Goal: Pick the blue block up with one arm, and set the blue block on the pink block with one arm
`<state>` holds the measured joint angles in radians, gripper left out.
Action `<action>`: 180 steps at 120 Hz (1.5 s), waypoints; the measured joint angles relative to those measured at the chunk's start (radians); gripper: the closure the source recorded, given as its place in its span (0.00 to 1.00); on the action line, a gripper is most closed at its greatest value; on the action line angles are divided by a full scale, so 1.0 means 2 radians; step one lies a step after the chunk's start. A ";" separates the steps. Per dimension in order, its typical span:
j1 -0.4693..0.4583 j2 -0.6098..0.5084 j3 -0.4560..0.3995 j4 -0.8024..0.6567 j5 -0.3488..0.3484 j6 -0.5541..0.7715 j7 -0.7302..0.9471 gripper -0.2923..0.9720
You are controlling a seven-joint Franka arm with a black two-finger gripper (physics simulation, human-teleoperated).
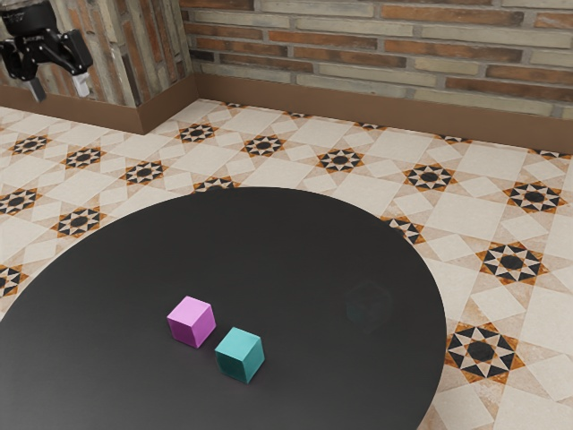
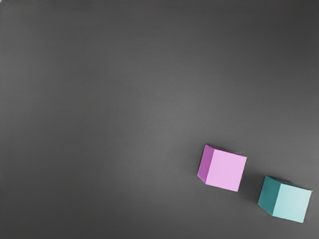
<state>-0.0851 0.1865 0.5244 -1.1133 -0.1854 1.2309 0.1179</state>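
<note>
A pink block (image 1: 191,322) rests on the round black table (image 1: 269,260), toward its front. Right beside it, on the exterior view's right and slightly nearer, sits the blue-green block (image 1: 240,354); a narrow gap separates the two. My gripper (image 1: 58,87) hangs high at the exterior view's upper left, far from both blocks, open with nothing between its fingers. From the wrist view the pink block (image 2: 223,168) and the blue-green block (image 2: 285,199) lie side by side on the dark tabletop (image 2: 124,99), well below the hand.
A faint dark cube shape (image 1: 367,305) shows on the table to the exterior view's right of the blocks. Patterned floor tiles (image 1: 430,179) surround the table, and a brick wall (image 1: 376,45) stands behind.
</note>
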 joint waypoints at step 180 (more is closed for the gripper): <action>-0.009 -0.078 -0.307 -0.593 0.117 0.566 -0.082 0.25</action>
<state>-0.1028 0.0307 -0.0890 -2.2988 0.0494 2.3623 -0.0470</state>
